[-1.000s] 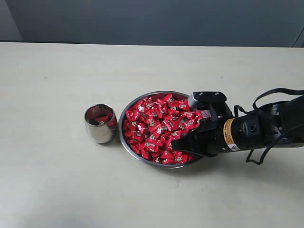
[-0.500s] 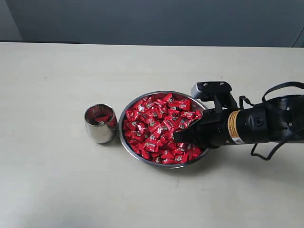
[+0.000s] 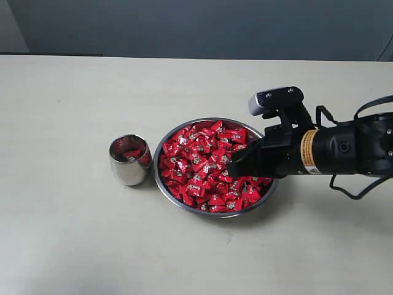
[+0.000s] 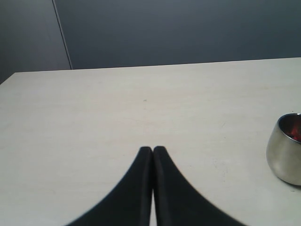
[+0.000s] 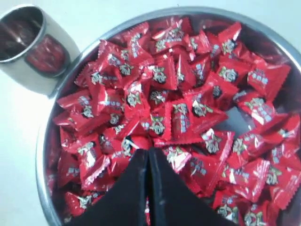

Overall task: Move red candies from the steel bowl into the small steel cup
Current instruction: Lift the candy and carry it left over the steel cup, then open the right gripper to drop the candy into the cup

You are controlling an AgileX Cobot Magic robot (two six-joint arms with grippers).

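**Exterior view:** The black right end effector (image 3: 231, 170), fingers pressed together, hangs over the wide, shallow steel bowl (image 3: 174, 203), which is heaped with red candies (image 3: 196, 161) in shiny wrappers. Ahead of its tips, past the bowl's far rim, stands the small rounded steel cup (image 3: 130, 167) with red showing inside. A few pieces appear delivered and most of the job remains. Bare pale worktop (image 3: 73, 239) lies open around the bowl and cup.

**Left wrist view:** The black left end effector (image 4: 153, 150) hovers over bare worktop, fingers closed and empty. The cup (image 4: 286, 157) stands off to one side, well apart.

**Right wrist view:** The right end effector (image 5: 146, 153) is shut just above the candies (image 5: 183, 94). Whether a wrapper is pinched cannot be told. The cup (image 5: 28, 77) sits just beside the bowl's rim (image 5: 46, 160) ahead, so any carry must clear both rims.
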